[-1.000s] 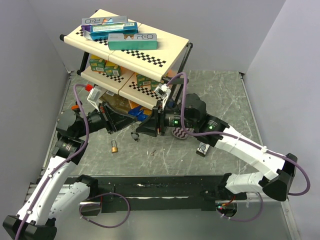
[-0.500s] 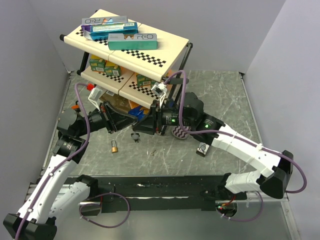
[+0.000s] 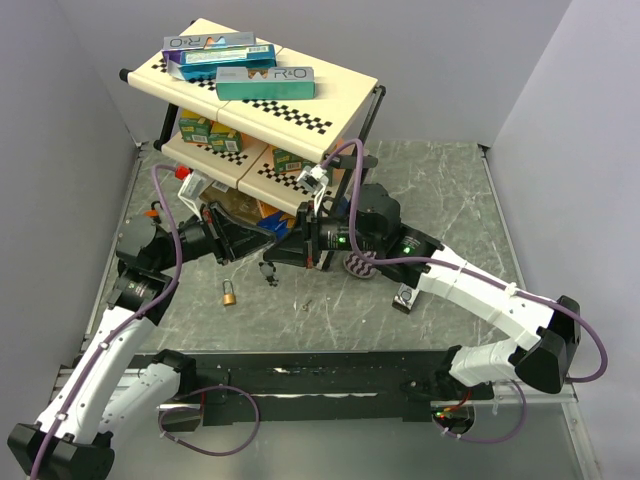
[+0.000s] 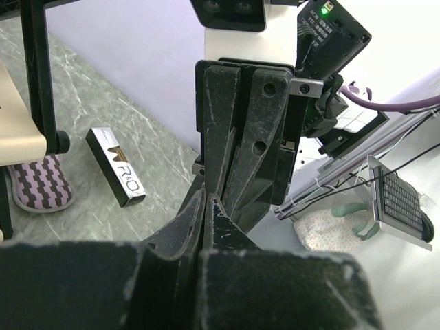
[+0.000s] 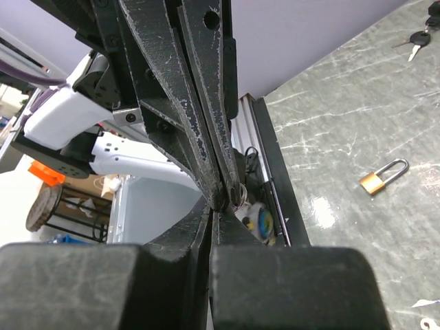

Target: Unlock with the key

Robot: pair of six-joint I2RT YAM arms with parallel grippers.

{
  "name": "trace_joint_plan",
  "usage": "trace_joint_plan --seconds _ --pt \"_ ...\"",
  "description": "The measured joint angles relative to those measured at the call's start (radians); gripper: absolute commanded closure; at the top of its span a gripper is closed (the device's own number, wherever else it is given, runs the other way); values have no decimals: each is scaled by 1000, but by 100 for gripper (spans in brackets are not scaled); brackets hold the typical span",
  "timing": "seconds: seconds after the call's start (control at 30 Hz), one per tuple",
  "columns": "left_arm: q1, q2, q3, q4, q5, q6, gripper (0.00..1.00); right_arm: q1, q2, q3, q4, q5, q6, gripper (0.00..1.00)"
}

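Plainly left gripper and right gripper are both clenched, scuffed black tips touching; a thin metal ring shows at the pinch; brass padlock lies apart.

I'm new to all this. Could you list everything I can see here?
shelf rack: one, cream with checkered edges, far left of table
long boxes: three, teal and blue, top tier
small boxes: several, green and yellow, lower tier
padlock: one, brass, on the table
keys: small bunch, black heads, on the table near it
silver box: one, on the table
striped thing: one, purple and white, by the rack
table: grey marbled
left gripper, right gripper: black, both shut, tips meeting
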Motion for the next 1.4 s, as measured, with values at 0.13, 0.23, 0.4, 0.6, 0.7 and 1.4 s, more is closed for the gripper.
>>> trace_joint_plan --seconds 0.13,0.23,0.4,0.6,0.7,1.4 --pt "0 1 4 -27 -24 25 21 0 0 0 0 15 4 100" --pt "6 8 29 -134 -104 47 10 -3 -13 -6 -13 46 11 100" --pt "5 -33 56 -349 -371 83 6 -42 -42 -55 -53 145 17 100" --pt "46 14 95 -650 -714 74 11 -57 -74 -102 -110 220 18 100" --pt "78 105 95 -761 -812 78 16 -57 -80 -103 -119 239 18 100" --pt "99 591 -33 -894 -876 200 41 -57 -80 -130 -101 227 18 100"
